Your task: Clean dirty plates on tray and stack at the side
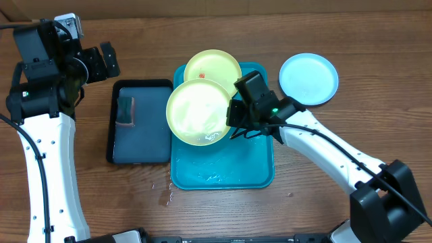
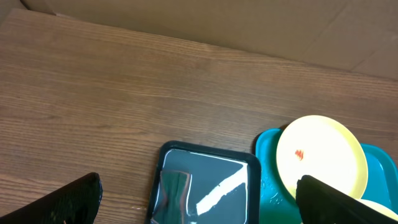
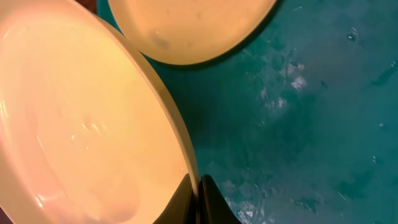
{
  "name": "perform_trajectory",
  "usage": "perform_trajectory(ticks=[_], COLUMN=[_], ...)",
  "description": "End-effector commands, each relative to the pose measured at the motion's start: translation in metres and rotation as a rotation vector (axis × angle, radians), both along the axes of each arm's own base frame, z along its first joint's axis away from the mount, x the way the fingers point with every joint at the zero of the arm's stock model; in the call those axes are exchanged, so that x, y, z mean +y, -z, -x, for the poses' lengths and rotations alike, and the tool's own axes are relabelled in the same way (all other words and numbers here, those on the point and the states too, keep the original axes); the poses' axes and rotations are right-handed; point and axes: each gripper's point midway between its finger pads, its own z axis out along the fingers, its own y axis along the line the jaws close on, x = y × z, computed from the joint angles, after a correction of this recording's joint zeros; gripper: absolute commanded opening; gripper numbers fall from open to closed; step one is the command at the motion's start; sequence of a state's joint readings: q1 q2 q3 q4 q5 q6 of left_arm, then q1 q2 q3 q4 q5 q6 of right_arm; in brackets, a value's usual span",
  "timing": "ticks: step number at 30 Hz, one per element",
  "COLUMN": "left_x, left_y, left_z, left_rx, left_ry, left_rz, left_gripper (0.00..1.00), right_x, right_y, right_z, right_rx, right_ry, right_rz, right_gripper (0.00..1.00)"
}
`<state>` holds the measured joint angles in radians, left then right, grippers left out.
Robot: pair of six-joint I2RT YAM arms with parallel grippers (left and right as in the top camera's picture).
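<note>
Over the right half of the large bright teal rectangular plastic tray [image 1: 251,169], the right gripper [image 1: 234,113] has its jaws pressed together on the right rim of a pale yellow-green round plastic plate [image 1: 197,111]. The thin lip is pinched between the dark fingertips [image 3: 214,208], and the plate seems lifted off the tray floor, its left side reaching past the tray's left edge. No smear shows on its glistening face. Just beyond it, a second pale yellow-green round plastic plate [image 1: 214,66] lies at the tray's far edge with a small red-orange smear near its middle, and the held plate overlaps its near rim from above. Droplets shine on the bare tray floor. A light blue round plastic plate [image 1: 308,79] rests on the worktop off the tray's far right corner, apart from it. Left of the teal tray, a smaller dark navy-black rectangular tray [image 1: 140,145] holds a greenish sponge-like block [image 1: 125,110] near its far left corner. The left gripper [image 1: 106,59] hovers near the worktop's far left with jaws spread wide and nothing between them. The held plate is likely light and stiff but slick when wet. Pinched at one point on the rim it could pivot or slip, so the hold belongs well over the lip.
</note>
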<state>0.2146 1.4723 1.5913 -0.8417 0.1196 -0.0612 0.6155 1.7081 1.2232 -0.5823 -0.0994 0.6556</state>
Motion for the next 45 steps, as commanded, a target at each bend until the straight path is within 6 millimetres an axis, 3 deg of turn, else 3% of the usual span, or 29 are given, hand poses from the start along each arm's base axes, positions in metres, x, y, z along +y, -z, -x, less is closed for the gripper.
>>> perform_trajectory(ticks=[1,4,11,15,22,32,45], left_x=[-0.003,-0.003,-0.003,-0.003,-0.003,-0.003,-0.003], left_y=[0.0,0.0,0.0,0.0,0.0,0.0,0.0], left_z=[-0.002,-0.002,-0.002,-0.002,-0.002,-0.002,-0.002], left_rx=[-0.002,-0.002,-0.002,-0.002,-0.002,-0.002,-0.002], left_ry=[0.0,-0.001,-0.001,-0.001,-0.001,-0.001,-0.001], left_rz=[0.018,0.018,0.018,0.018,0.018,0.018,0.018], left_gripper=[1.0,1.0,1.0,1.0,1.0,1.0,1.0], right_x=[0.019,0.033,0.048,0.066,0.104,0.134,0.161], right_y=[-0.011,-0.013,0.01,0.016,-0.003,-0.027,-0.012], right_z=[-0.008,-0.008,-0.012,-0.018,-0.016,-0.013,-0.023], right_rx=[-0.076,-0.103,-0.103,-0.134,-0.236,-0.46,-0.614], right_ry=[-0.005,0.014,0.022,0.01,-0.019,-0.046,-0.181], right_rz=[-0.001,-0.021,-0.012,-0.048,-0.132,-0.097,-0.021], right_gripper=[0.04,0.04,0.04,0.04,0.04,0.04,0.04])
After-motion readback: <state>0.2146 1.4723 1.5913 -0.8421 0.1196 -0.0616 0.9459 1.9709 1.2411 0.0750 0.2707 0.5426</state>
